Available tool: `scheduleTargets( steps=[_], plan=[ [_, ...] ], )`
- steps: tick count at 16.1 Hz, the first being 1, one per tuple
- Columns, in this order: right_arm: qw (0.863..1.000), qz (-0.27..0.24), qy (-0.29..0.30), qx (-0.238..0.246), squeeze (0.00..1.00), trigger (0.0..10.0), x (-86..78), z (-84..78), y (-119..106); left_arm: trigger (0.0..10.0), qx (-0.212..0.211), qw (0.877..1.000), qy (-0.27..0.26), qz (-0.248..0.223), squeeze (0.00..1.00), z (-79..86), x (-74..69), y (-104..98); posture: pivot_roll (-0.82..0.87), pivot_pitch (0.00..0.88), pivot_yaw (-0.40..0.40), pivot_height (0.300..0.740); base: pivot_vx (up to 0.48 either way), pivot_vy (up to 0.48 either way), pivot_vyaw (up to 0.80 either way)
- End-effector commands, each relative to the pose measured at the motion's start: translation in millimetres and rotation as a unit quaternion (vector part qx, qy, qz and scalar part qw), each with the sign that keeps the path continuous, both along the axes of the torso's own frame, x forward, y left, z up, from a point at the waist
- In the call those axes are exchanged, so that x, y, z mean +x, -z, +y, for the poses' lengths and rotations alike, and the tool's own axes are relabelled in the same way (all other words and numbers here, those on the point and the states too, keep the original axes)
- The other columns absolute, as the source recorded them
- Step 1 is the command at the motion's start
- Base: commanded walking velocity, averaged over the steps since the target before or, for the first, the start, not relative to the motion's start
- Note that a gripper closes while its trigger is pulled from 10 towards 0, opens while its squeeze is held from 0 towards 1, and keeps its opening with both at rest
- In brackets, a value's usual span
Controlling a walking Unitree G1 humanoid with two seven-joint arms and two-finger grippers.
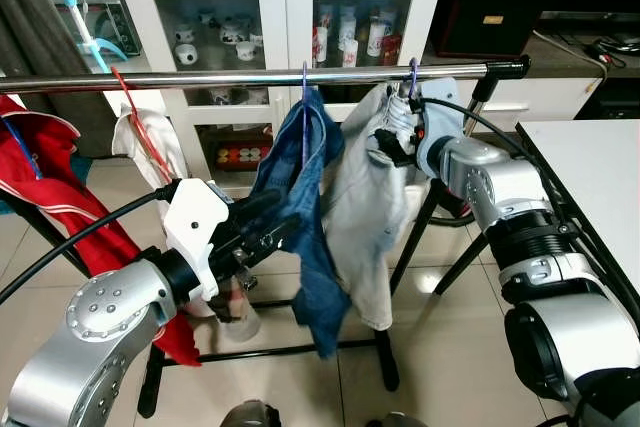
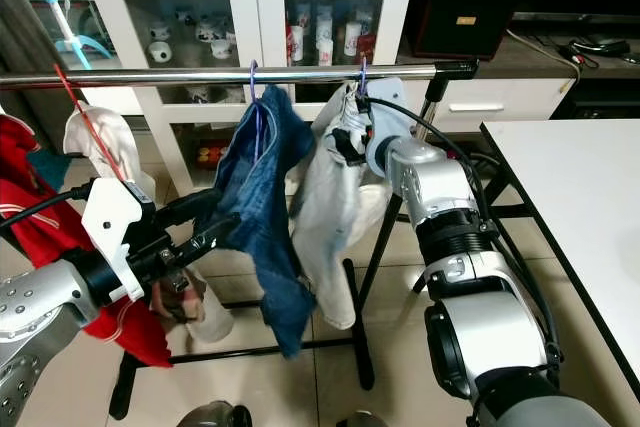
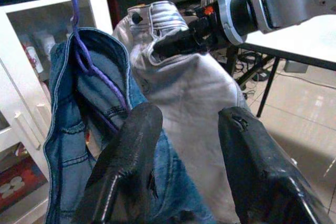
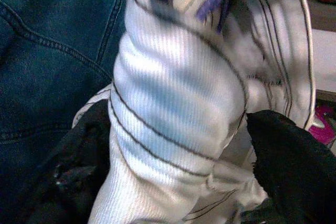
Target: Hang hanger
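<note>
A silver rail (image 1: 200, 78) runs across in front of me. A blue denim garment (image 1: 305, 177) hangs from it on a purple hanger (image 1: 304, 87). Beside it, toward the rail's right end, a white garment (image 1: 360, 207) hangs on another purple hanger (image 1: 412, 75). My right gripper (image 1: 385, 145) is at the white garment's ribbed collar (image 4: 173, 103), open, with one black finger (image 4: 68, 171) on each side of the cloth. My left gripper (image 1: 280, 219) is open, low at the denim's left edge, holding nothing; its fingers (image 3: 131, 150) point at the denim and the white garment.
A red garment (image 1: 40, 177) and a white cloth (image 1: 150, 142) hang at the rail's left. Behind the rack stands a white glass-door cabinet (image 1: 280, 7). A white table (image 1: 590, 177) is at my right. The rack's black legs (image 1: 385, 347) cross the tiled floor.
</note>
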State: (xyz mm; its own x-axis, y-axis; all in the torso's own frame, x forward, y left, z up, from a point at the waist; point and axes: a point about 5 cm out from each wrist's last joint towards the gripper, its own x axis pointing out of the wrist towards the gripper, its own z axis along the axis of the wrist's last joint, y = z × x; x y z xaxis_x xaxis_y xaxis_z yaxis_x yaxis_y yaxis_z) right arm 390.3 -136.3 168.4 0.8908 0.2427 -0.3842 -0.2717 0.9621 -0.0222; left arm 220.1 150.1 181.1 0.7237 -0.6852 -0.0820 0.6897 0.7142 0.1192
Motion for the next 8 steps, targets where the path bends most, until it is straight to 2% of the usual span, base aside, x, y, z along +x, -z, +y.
scheduleTargets(
  steps=[1,6,7,8],
  plan=[
    [1.000,0.005,-0.001,-0.002,0.00,0.0,1.2,-0.6,1.6,10.0,0.008,1.000,0.001,0.002,0.00,0.1,1.2,0.8,-0.03,0.014,0.009,0.740,0.000,0.000,0.00],
    [1.000,-0.003,-0.002,-0.011,0.00,0.0,4.2,-7.5,7.2,10.0,0.010,1.000,0.000,-0.010,0.00,-0.7,6.0,-1.7,-0.02,0.000,0.002,0.740,0.000,0.000,0.00],
    [1.000,-0.008,-0.010,-0.012,0.00,0.0,4.3,-5.2,7.8,10.0,0.019,0.999,-0.046,0.001,0.00,2.2,15.2,5.6,-0.02,0.000,0.008,0.740,0.000,0.000,0.00],
    [1.000,-0.008,-0.010,-0.012,0.00,0.0,4.1,-4.9,8.5,10.0,0.017,0.998,-0.054,0.001,0.00,1.2,17.2,6.8,-0.03,0.000,0.010,0.740,0.000,0.000,0.00]
  ],
)
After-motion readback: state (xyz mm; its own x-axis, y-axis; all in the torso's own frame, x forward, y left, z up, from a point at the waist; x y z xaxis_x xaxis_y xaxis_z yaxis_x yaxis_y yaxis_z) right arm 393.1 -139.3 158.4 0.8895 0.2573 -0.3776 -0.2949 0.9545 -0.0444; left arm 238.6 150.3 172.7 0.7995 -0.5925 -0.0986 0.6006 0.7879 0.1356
